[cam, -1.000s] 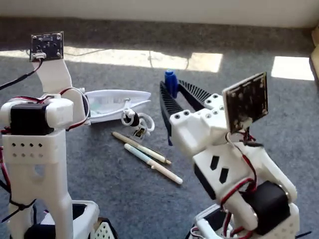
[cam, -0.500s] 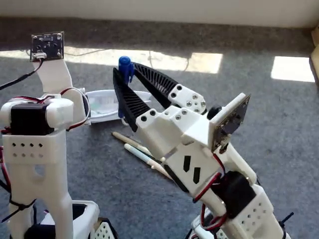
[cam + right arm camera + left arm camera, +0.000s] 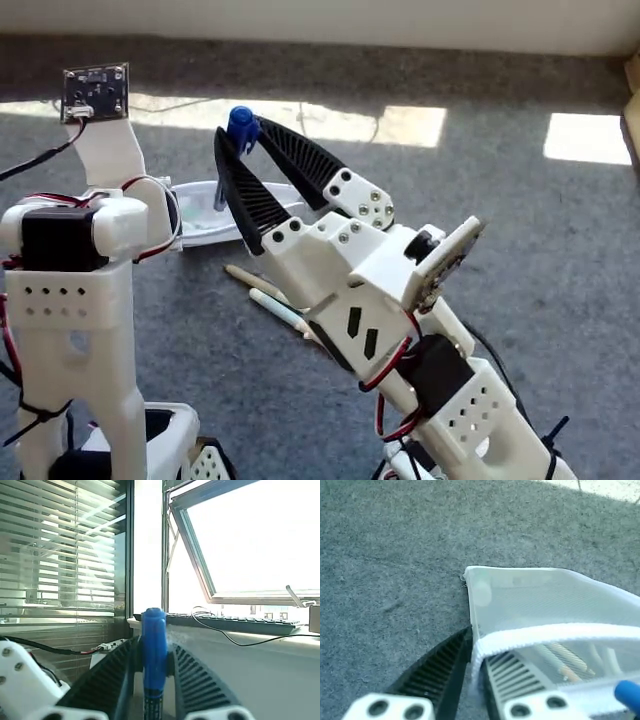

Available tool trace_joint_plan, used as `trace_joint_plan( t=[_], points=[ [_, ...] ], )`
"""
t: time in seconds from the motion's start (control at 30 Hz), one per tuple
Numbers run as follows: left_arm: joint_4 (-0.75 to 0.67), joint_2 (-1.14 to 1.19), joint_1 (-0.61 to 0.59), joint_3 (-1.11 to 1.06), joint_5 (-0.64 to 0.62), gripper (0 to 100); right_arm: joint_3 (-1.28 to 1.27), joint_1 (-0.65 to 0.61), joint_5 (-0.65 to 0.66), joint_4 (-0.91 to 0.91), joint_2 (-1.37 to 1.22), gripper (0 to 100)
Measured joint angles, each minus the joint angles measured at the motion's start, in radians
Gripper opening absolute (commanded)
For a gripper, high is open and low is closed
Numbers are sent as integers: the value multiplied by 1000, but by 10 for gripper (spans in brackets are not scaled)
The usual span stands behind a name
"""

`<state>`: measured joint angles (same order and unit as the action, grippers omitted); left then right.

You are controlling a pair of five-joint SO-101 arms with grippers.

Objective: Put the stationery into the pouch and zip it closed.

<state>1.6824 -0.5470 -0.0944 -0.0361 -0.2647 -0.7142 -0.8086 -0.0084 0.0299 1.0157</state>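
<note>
jaws of the right gripper [image 3: 153,656] are clamped on the blue marker [image 3: 240,122], which stands nearly upright with its lower end at the mouth of the pouch [image 3: 540,600]. jaws of the left gripper [image 3: 476,652] pinch the pouch's white rim at 1 end, propping the opening up. the marker looks light, stiff and smooth, so it could swivel or slide in a loose grip. the pouch is soft mesh and will likely sag shut once its rim is let go; the bound rim is the firm place to hold. slim shapes show through the mesh, inside or beneath i cannot tell. 2 more pens [image 3: 280,305] lie side by side on the grey carpet [image 3: 540,230] just beside the pouch, partly behind the right arm. open carpet lies beyond, while the left arm crowds the near end.
</note>
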Motion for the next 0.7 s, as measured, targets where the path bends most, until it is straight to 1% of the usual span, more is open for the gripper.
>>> trace_joint_plan(
  t=[0.37,0.57,0.63,0.7],
  points=[
    [0,0,2,0,0,6,-149,0,0,21,-21,15],
    [0,0,2,0,0,6,-166,0,0,21,-21,19],
    [0,0,2,0,0,6,-166,0,0,21,-21,48],
    [0,0,2,0,0,6,-166,0,0,17,-21,110]
  ],
)
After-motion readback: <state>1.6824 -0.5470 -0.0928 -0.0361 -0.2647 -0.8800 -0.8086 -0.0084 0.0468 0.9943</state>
